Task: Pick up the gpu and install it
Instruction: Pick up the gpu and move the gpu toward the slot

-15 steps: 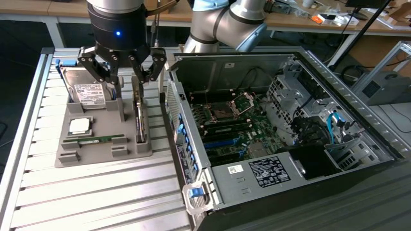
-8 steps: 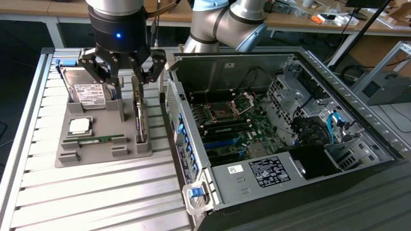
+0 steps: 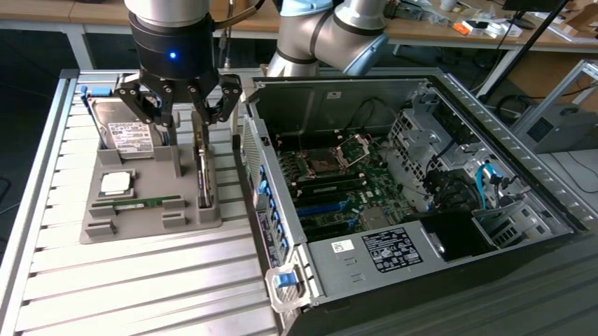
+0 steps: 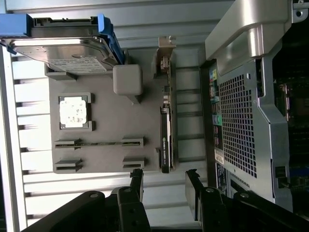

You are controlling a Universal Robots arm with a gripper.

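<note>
Reference item: one grey holder (image 3: 140, 224) on the slatted desk (image 3: 140, 287). Order follows the exterior view's left to right.

1. Holder, far-left recess: one hard drive (image 3: 126, 133) with a white label, propped at a tilt. Blue rails show on it in the wrist view (image 4: 63, 53).
2. Holder, left-centre pocket: one square processor chip (image 3: 116, 183), lying flat.
3. Holder, near slot just beside the chip: one green memory stick (image 3: 145, 202), lying lengthwise.
4. Holder, right-edge slot: one gpu (image 3: 204, 175), standing on its long edge. Its metal bracket sits at the hard-drive end, as the wrist view (image 4: 165, 140) shows. It is not yet lifted or installed.
5. Above the holder's right-edge slot: one tool (image 3: 187, 117), jaws spread wide and holding nothing. In the wrist view (image 4: 165, 180) two fingers (image 4: 137, 180) stand one to either side of the gpu's line, apart from it.
6. Just beside the holder's right edge: one open computer case (image 3: 327, 91), one motherboard (image 3: 346, 189) exposed inside.
</note>
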